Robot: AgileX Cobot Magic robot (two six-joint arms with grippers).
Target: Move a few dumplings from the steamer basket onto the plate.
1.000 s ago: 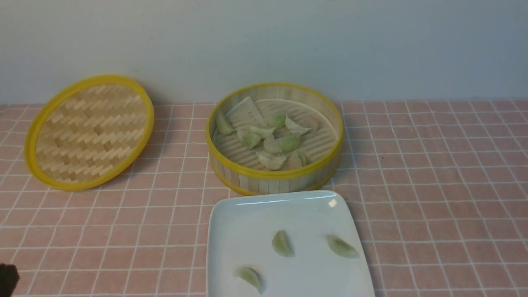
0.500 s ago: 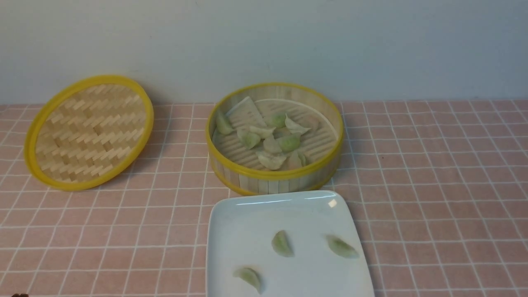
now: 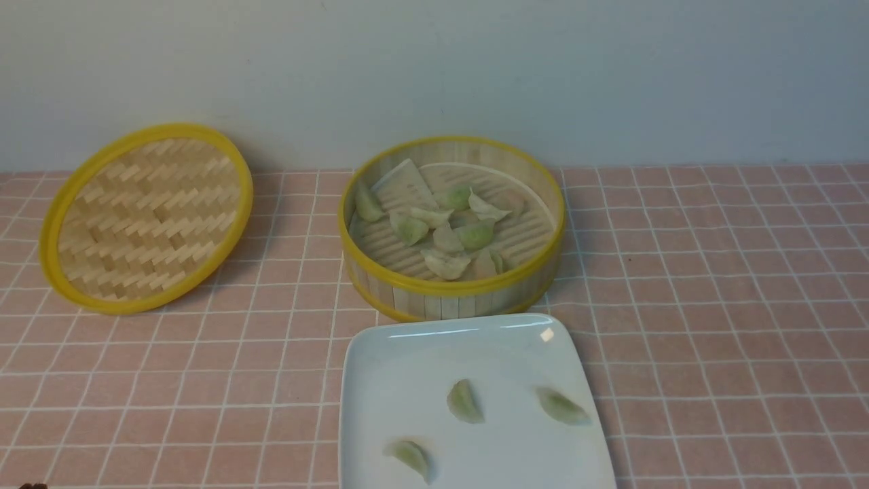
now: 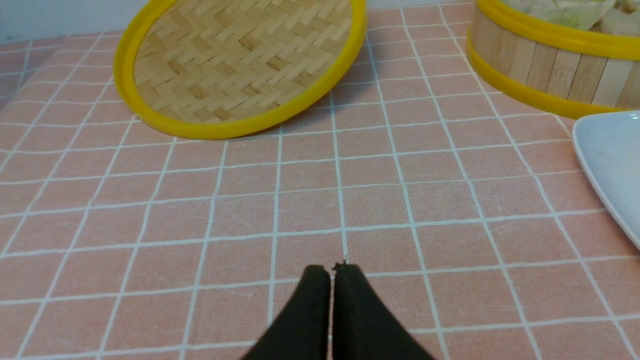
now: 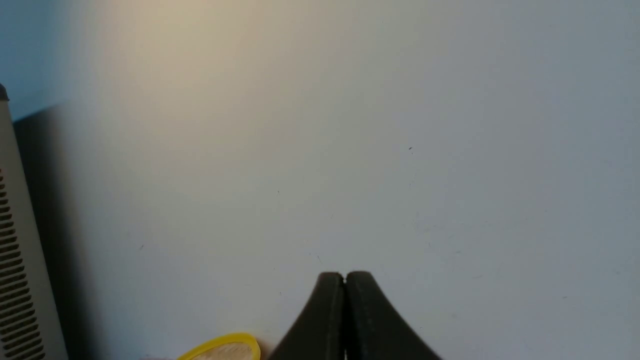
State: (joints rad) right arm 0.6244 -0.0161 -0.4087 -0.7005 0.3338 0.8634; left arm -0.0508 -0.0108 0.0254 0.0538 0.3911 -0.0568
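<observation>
The steamer basket stands mid-table with several pale green dumplings heaped inside. In front of it lies the white plate, carrying three dumplings, one to the right and one near the front. My left gripper is shut and empty, low over the pink tiled cloth, well left of the plate and basket. My right gripper is shut and empty, facing the pale wall. It is out of the front view.
The flat woven lid rests tilted against the wall at back left, and also shows ahead of the left gripper. A grey vented panel and a bit of yellow bamboo rim edge the right wrist view.
The dark tip of my left gripper, seen a second ago in the front view's lower-left corner, has drawn back almost out of frame. Basket, plate and dumplings have not moved.
</observation>
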